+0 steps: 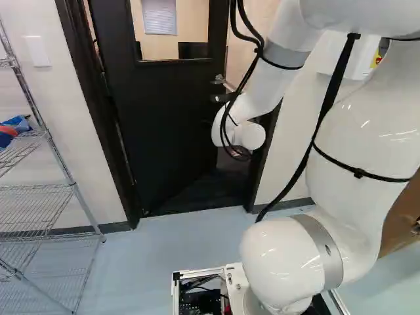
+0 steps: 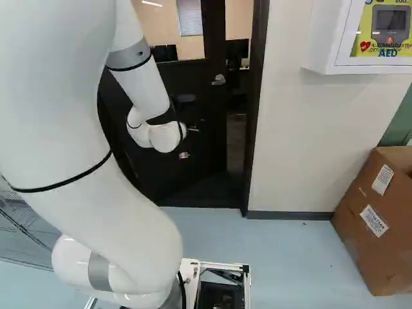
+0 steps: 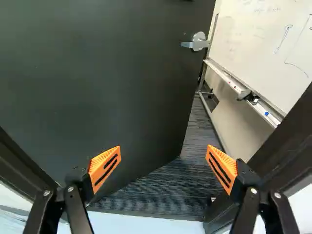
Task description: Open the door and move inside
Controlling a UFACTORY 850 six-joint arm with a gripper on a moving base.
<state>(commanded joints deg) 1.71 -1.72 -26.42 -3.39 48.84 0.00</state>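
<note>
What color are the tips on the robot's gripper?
The pads are bright orange with black slots. You see them best in the wrist view.

The foreground is brightly lit (small glints on the arm (image 1: 367, 134)).

Pale wall (image 2: 293, 141) ahead of you, dark baseboard (image 2: 290, 215) along its foot, light blue floor (image 2: 290, 257). At the left of your left base view: wire shelving (image 1: 74, 185), blue and red items (image 1: 13, 123) on one shelf; wall plate (image 1: 37, 51) beside it. At the right of your right base view: white wall cabinet (image 2: 322, 42), brown cardboard box (image 2: 364, 232) on the floor below. Farther in, you have dark ribbed flooring (image 3: 165, 190), a marked whiteboard (image 3: 263, 34) with a tray (image 3: 226, 78), and pale blinds (image 2: 190, 17) against tan.
</note>
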